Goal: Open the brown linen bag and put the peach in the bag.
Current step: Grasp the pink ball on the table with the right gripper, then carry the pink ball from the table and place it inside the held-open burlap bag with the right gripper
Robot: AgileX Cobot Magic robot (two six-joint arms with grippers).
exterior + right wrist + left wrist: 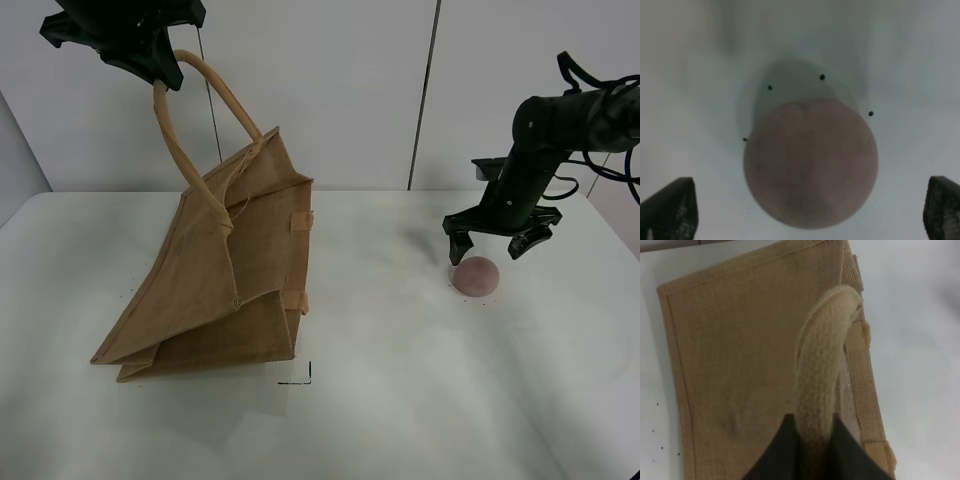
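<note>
The brown linen bag [225, 285] hangs tilted on the left of the table, its bottom edge resting on the surface. My left gripper [160, 65] is shut on one of its light tan handles [822, 365] and holds it high; the bag's side panel [740, 365] lies below. The pink-mauve peach [477, 275] sits on the table at the right. My right gripper [497, 244] is open just above it, its fingertips [670, 210] wide on either side of the peach [810, 162], not touching it.
The white table [400, 400] has a small black corner mark [300, 378] in front of the bag. Small black dots [822, 77] ring the peach's spot. A white wall stands behind the table.
</note>
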